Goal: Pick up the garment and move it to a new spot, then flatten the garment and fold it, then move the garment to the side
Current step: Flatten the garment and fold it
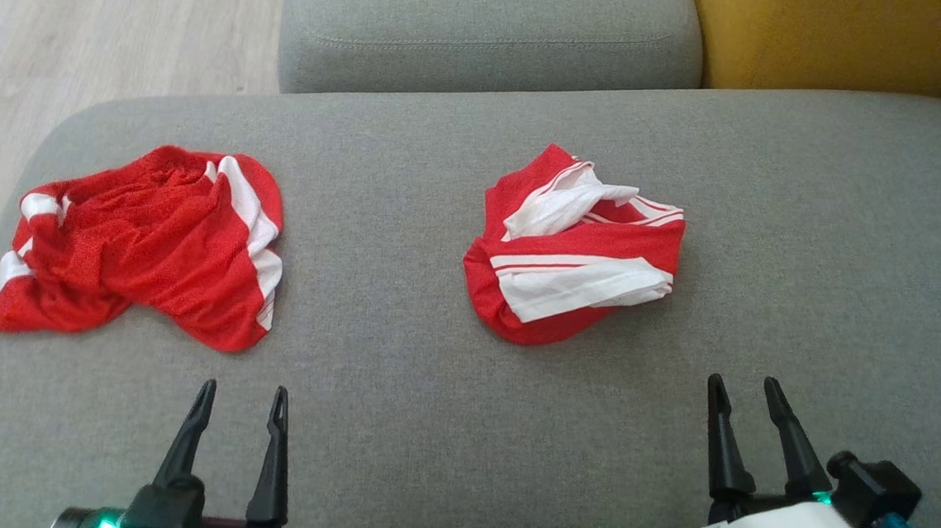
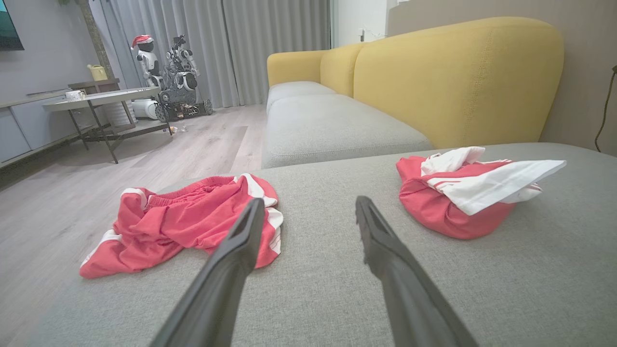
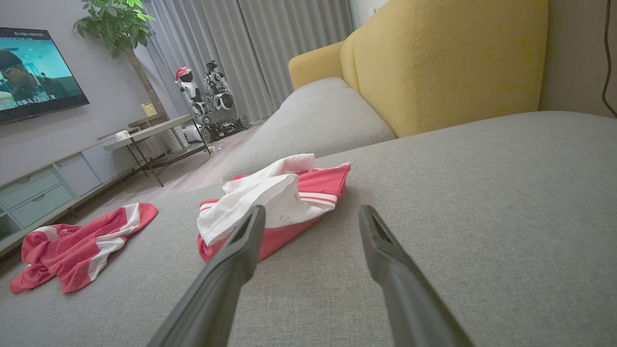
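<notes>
Separately, left garment (image 1: 140,245) and right garment (image 1: 575,255) occupy sofa (image 1: 394,408).

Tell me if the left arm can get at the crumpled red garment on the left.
Probably yes. The left gripper is open and empty, the garment lies just ahead of it, slightly to its left, and only bare sofa cushion lies between.

Two red-and-white garments (image 1: 140,249) (image 1: 574,259); two dark-fingered hands (image 1: 245,386) (image 1: 743,380); one grey-and-yellow sofa (image 1: 426,426)
</notes>
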